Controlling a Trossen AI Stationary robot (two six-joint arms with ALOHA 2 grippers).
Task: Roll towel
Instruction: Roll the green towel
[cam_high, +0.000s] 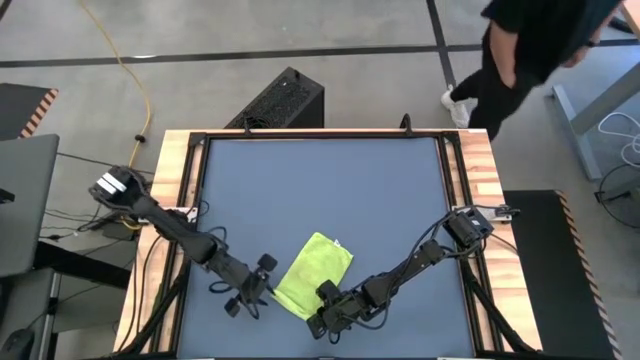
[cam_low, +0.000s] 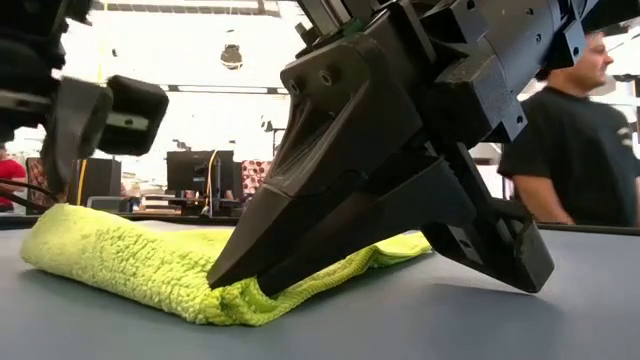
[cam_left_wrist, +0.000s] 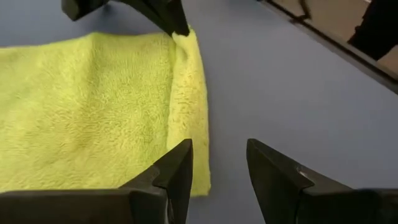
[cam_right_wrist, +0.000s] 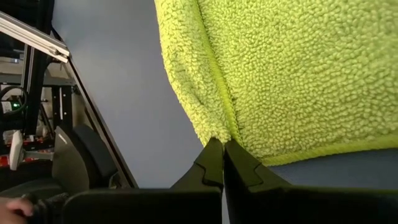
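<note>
High view: we find the towel (cam_high: 313, 273) low and centre in the frame, on the blue-grey mat (cam_high: 330, 190), a folded lime strip whose long axis runs from the lower left up to the upper right. The right gripper (cam_high: 330, 308) sits at the strip's lower end, touching it; the left gripper (cam_high: 254, 292) stands just beside the towel's left edge, not on it. A person (cam_high: 540, 50) walks at the upper right, off the table. Low view: the right gripper (cam_low: 228, 278) fills the middle of the frame, fingers pressed together on a folded lip of the towel (cam_low: 130, 265) at lower centre, the cloth bunched under the tips; the rest of the cloth stretches away to the left. Left wrist view: the left gripper (cam_left_wrist: 217, 165) at the bottom edge has its fingers apart with the towel's edge and bare mat showing between them, and the towel (cam_left_wrist: 87, 106) fills the left half, its border running below and past the left finger. Right wrist view: the right gripper (cam_right_wrist: 222, 158) at bottom centre is clamped on the towel (cam_right_wrist: 292, 68) at a seam near a corner, cloth spreading upward. We judge the right arm nearer and already holding; a roll would travel along the long axis, away from that pinched end.
</note>
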